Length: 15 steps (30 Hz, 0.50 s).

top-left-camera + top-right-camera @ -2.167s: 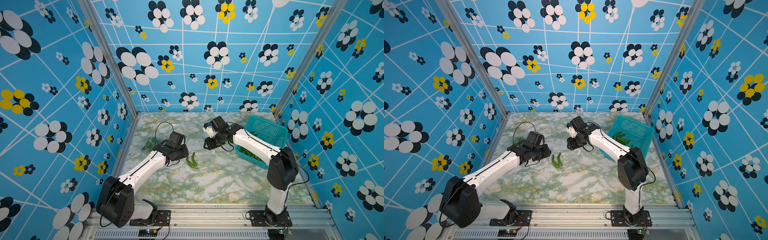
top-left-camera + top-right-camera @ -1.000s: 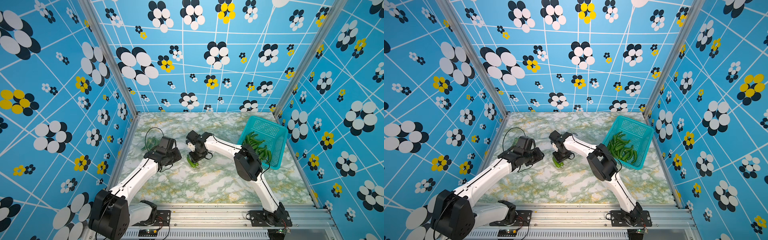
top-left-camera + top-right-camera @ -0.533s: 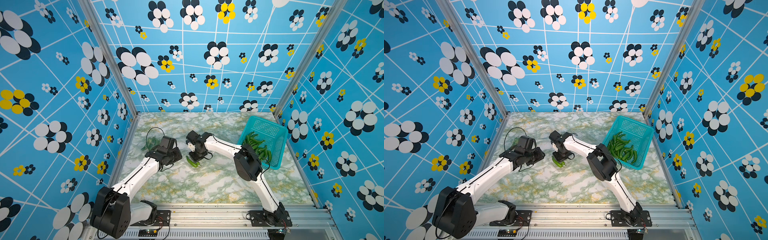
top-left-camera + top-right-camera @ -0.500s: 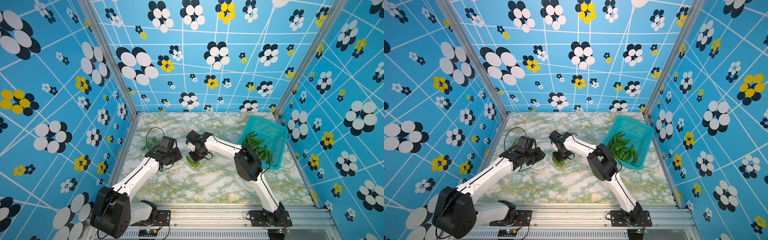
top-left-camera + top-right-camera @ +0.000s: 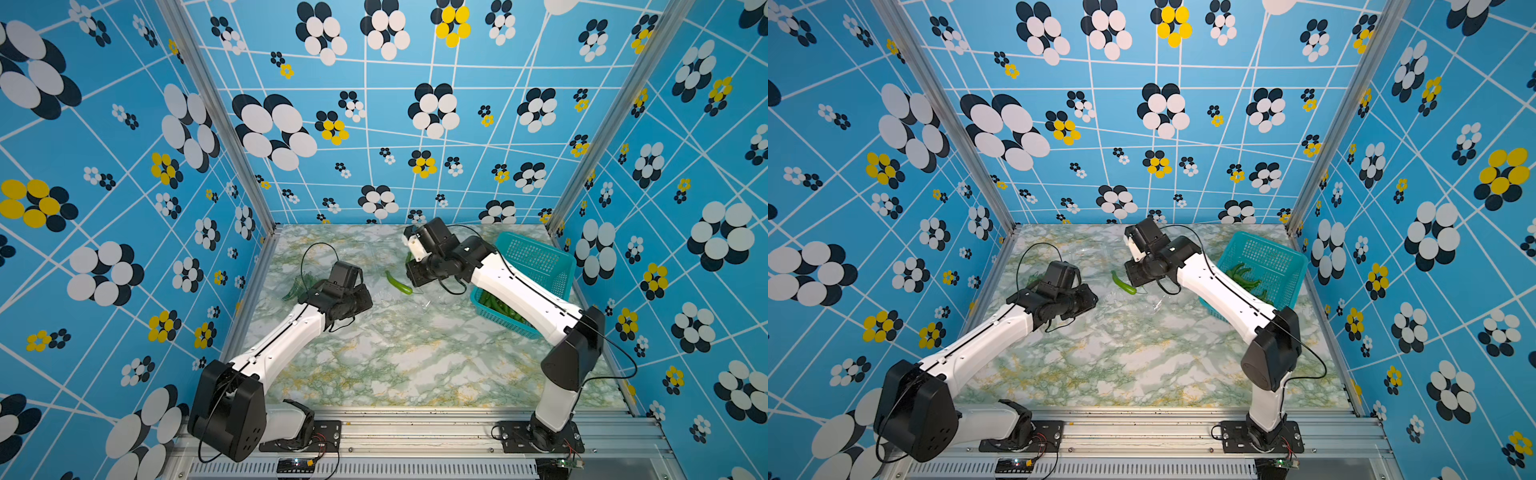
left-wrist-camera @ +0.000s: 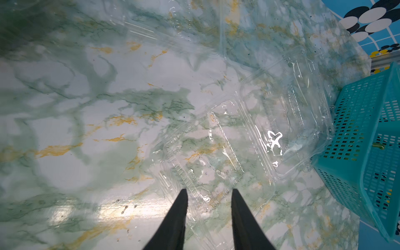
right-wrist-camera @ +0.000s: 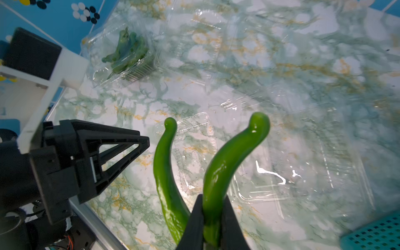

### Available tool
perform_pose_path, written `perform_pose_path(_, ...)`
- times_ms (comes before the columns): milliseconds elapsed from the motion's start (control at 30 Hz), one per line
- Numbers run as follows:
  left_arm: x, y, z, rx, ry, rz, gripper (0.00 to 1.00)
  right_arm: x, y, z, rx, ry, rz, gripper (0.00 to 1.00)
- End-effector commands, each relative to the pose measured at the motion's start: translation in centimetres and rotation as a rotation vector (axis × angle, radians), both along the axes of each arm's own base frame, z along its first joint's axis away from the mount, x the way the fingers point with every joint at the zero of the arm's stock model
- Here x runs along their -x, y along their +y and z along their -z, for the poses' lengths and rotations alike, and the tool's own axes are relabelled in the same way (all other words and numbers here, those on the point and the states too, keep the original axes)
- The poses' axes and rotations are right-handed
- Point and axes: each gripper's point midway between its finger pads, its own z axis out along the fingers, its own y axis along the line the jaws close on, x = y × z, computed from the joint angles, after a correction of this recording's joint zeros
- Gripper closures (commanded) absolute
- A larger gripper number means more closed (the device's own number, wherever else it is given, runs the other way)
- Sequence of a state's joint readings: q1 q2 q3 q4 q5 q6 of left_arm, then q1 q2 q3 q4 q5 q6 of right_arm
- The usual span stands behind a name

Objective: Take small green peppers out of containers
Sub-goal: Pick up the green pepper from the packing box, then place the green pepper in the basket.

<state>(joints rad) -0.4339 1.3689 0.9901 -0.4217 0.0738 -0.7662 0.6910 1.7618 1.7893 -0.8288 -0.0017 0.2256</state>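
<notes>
1. Step: carry-off. R gripper [image 7: 212,198] clamped on one of two peppers [image 7: 223,164]; 2nd hangs alongside, hold hidden. Both off the table [image 5: 395,353].
2. L gripper [image 6: 209,191]: jaws apart, above empty clear container [image 6: 216,151], gripping nothing I can see.
3. Next, prob.: swing to teal basket [image 5: 536,257], 3 o'clock of R gripper; release above it.
4. More wait in stocked container [image 7: 127,52], table's 10 o'clock.
</notes>
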Motion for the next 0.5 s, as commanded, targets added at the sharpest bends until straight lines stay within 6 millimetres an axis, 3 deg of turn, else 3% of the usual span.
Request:
perform_pose_path(0, -1.3, -2.6, -1.2, -0.023, -0.03, 0.05, 0.64, -1.7, -6.3, -1.0, 0.033, -0.063, 0.189, 1.0)
perform_pose_path(133, -2.4, -7.6, -2.4, -0.013, -0.054, 0.145, 0.64, -2.0, -14.2, -1.7, 0.023, -0.106, 0.387, 1.0)
perform_pose_path(267, -3.1, -14.2, -3.3, 0.031, -0.066, 0.27, 0.64, -1.1, -22.1, -1.5, 0.028, -0.114, 0.575, 0.99)
perform_pose_path(367, -3.2, -19.5, -3.7, 0.07, -0.066, 0.364, 0.64, 0.2, -26.5, 0.0, 0.054, -0.069, 0.677, 0.98)
perform_pose_path(467, -2.9, -24.2, -3.0, 0.093, -0.041, 0.456, 0.64, 1.2, -30.0, 3.0, 0.086, -0.001, 0.768, 0.98)
